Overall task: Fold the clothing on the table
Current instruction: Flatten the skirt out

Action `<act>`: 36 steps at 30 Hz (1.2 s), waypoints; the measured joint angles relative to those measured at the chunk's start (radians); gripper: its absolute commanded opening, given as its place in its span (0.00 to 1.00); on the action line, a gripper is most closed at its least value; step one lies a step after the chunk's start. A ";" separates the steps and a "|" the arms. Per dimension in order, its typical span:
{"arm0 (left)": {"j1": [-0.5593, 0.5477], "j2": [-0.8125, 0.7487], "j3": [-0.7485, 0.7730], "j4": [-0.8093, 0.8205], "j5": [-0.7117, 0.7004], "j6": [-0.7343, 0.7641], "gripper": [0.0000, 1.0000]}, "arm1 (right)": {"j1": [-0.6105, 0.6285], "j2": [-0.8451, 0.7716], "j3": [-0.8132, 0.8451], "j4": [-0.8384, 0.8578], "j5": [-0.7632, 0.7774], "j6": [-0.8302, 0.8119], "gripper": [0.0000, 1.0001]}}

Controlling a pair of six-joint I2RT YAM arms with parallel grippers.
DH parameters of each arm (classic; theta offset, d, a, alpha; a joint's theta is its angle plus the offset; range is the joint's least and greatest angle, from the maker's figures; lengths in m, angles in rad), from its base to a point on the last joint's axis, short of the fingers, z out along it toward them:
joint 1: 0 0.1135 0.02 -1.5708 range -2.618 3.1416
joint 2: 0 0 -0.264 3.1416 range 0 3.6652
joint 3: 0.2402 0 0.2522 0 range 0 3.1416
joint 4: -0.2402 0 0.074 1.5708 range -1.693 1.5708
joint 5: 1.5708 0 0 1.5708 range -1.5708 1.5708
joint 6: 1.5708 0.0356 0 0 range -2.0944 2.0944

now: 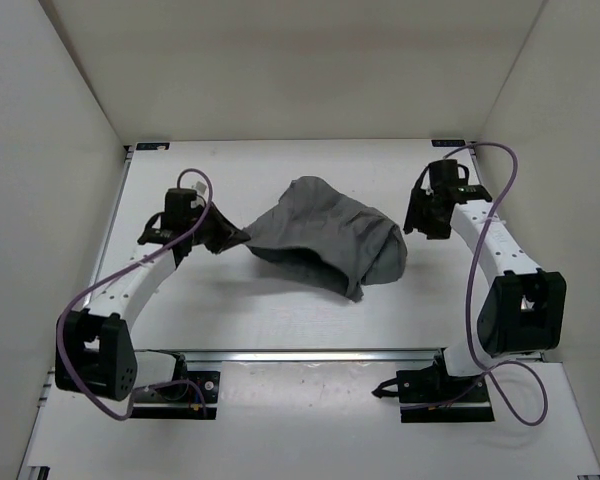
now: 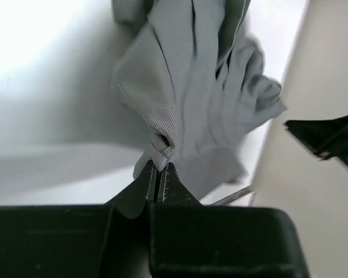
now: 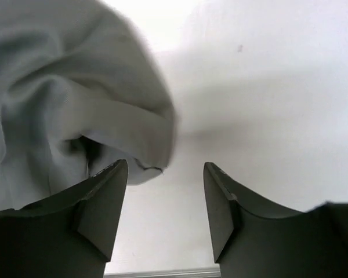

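Gray clothing (image 1: 325,238) lies bunched in middle of table (image 1: 270,320), between both arms. Left gripper (image 2: 159,174) is clamped tight on the garment's left corner, with fabric drawn out toward that pinch. Right gripper (image 3: 165,174) sits just beside the garment's right edge, jaws parted, nothing between them. Cloth fold lies near one finger; cannot tell if touching.

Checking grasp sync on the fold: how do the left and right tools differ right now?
Left tool is shut on a pinched corner of the clothing; right tool stands open, nothing between its fingers. Left tool's corner is stretched out from the heap; right tool only has fabric beside one finger. Shared: both are raised well above the table, on opposite sides of the clothing.
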 measured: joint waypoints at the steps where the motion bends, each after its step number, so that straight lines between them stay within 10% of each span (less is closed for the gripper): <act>1: -0.015 -0.020 -0.033 -0.001 -0.018 0.011 0.00 | 0.010 -0.012 -0.020 -0.011 0.023 0.005 0.52; 10: -0.040 -0.090 -0.222 -0.029 -0.099 0.068 0.00 | 0.327 -0.206 -0.260 0.089 -0.047 0.208 0.52; 21: -0.032 -0.140 -0.256 -0.023 -0.105 0.092 0.00 | 0.419 0.009 -0.418 0.267 -0.156 0.397 0.65; 23: -0.030 -0.145 -0.262 -0.022 -0.105 0.093 0.00 | 0.425 0.022 -0.413 0.290 -0.182 0.418 0.59; 26: -0.025 -0.151 -0.270 -0.023 -0.105 0.093 0.00 | 0.446 0.055 -0.407 0.323 -0.218 0.435 0.00; 36: 0.023 0.010 -0.060 -0.051 -0.063 0.042 0.00 | 0.343 0.111 -0.079 0.120 -0.286 0.377 0.00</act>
